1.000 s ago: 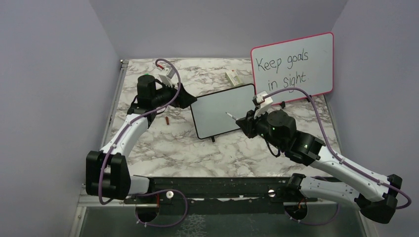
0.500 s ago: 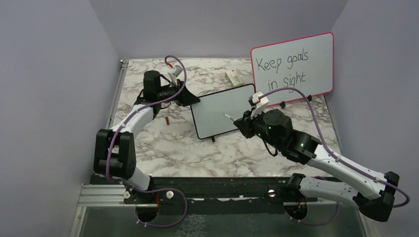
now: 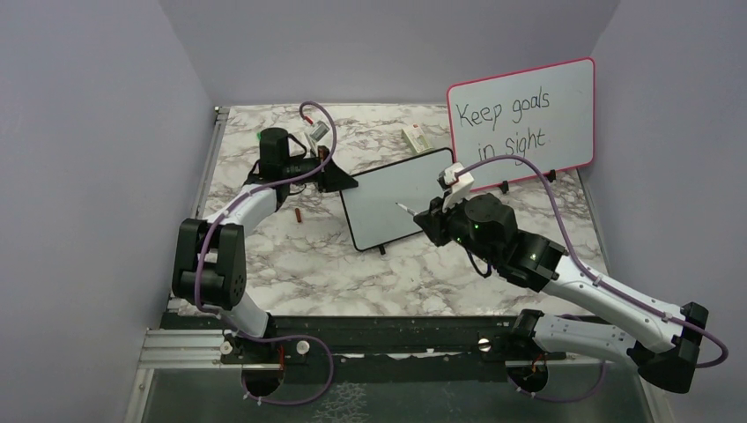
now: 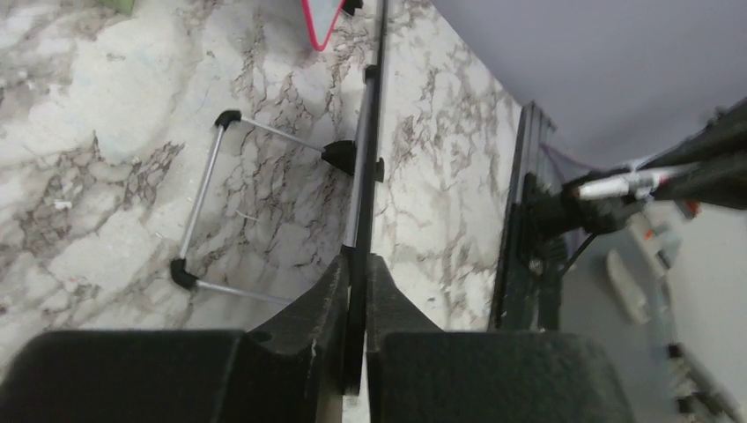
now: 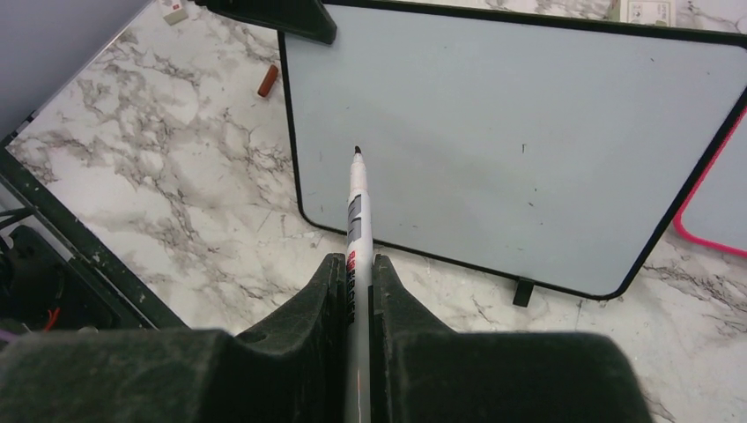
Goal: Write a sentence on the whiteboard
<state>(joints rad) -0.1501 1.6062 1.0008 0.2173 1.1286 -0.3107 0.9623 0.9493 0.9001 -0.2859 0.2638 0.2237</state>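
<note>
Standing tilted at the middle of the desk (image 3: 299, 256), the whiteboard (image 3: 392, 198) shows a plain pale face inside a thin black frame. Left pincer (image 4: 357, 273) is clamped on its left edge; right pincer (image 5: 357, 269) grips a marker (image 5: 356, 198). Grey-veined marble top, lilac walls.

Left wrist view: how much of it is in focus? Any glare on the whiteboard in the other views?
Left wrist: the left tool is a dark near blur, the marker at far right soft, the marble table sharper. Right wrist: the whiteboard is evenly lit, no glare; the right tool is blurred. Top external: diffuse light, no hotspots.
</note>
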